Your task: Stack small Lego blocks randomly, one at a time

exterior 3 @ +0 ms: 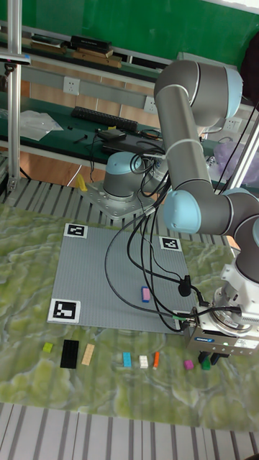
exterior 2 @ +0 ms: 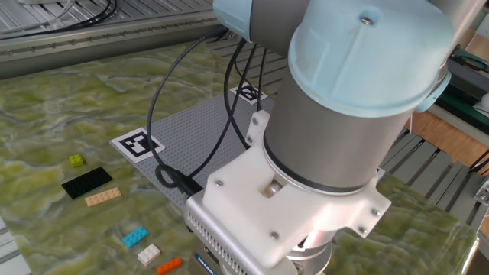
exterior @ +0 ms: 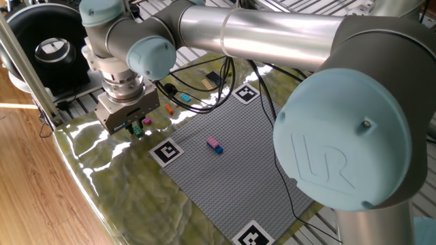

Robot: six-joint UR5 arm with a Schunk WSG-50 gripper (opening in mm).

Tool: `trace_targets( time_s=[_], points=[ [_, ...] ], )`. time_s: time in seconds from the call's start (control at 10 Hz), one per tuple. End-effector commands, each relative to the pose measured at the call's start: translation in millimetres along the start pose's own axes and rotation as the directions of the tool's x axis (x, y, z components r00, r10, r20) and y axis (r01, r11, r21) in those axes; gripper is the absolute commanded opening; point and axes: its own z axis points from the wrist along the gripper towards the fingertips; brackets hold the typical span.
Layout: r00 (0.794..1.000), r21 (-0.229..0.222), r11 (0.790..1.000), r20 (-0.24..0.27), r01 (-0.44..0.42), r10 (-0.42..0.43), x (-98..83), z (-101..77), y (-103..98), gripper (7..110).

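My gripper hangs low over the table's far-left corner, off the grey baseplate. Its fingertips are right at a small green block, with a magenta block just beside it. In the tall view the green block and the magenta block lie under my gripper. The fingers are too small and hidden to show whether they grip anything. A pink block on a blue one stands on the baseplate. In the other fixed view the wrist housing hides the gripper.
A row of loose blocks lies beside the baseplate: orange, white, cyan, tan, a black plate and a yellow-green block. Marker tags sit at the baseplate corners. Cables trail across the table.
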Motion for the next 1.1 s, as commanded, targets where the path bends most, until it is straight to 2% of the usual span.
trace_targets(
  time_s=[0.0, 1.0],
  points=[
    [1.000, -0.006, 1.000, -0.003, -0.014, 0.014, -1.2, 1.1, 1.1, 22],
    [0.999, -0.006, 1.000, -0.015, -0.029, 0.029, 1.3, 1.8, -3.0, 22]
  ],
)
